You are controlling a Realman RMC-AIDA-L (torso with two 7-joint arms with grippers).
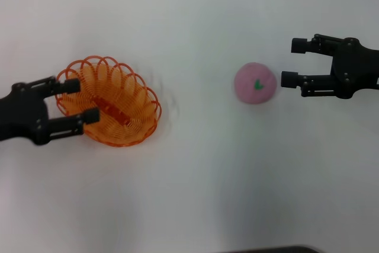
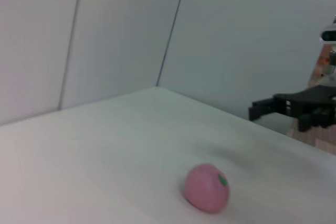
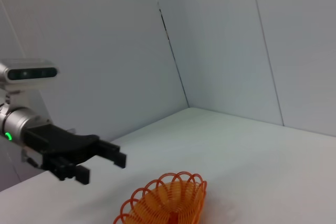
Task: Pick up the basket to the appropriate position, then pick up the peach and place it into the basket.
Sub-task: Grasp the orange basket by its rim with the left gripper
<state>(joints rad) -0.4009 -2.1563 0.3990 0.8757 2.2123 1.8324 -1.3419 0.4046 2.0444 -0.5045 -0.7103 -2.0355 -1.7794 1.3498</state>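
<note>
While you look down from the head view, you see the basket (image 1: pixel 111 102) on the left part of the white table (image 1: pixel 195 182): an oval of orange wire with a looped, scalloped rim and spiral sides, and a darker orange strip lying across its floor. Your left gripper (image 1: pixel 79 101) has its two black fingers spread apart over the basket's near-left rim, one fingertip at the upper edge and the other over the lower side; whether either pad touches the wire you cannot tell from here. The peach (image 1: pixel 254 83) sits well apart from the basket, toward the right: a round, soft-looking pink ball with a small green leaf mark on top. Your right gripper (image 1: pixel 294 62) has its fingers wide open, the lower fingertip just beside the peach's right side, the upper one standing clear above it; contact cannot be confirmed. In the left wrist view the peach (image 2: pixel 207 187) rests alone on the table with the right gripper (image 2: pixel 261 108) beyond it, partly cut off at the frame edge. In the right wrist view only the upper part of the basket (image 3: pixel 167 203) shows, cropped by the frame, with the left gripper (image 3: pixel 107 163) beside it.
</note>
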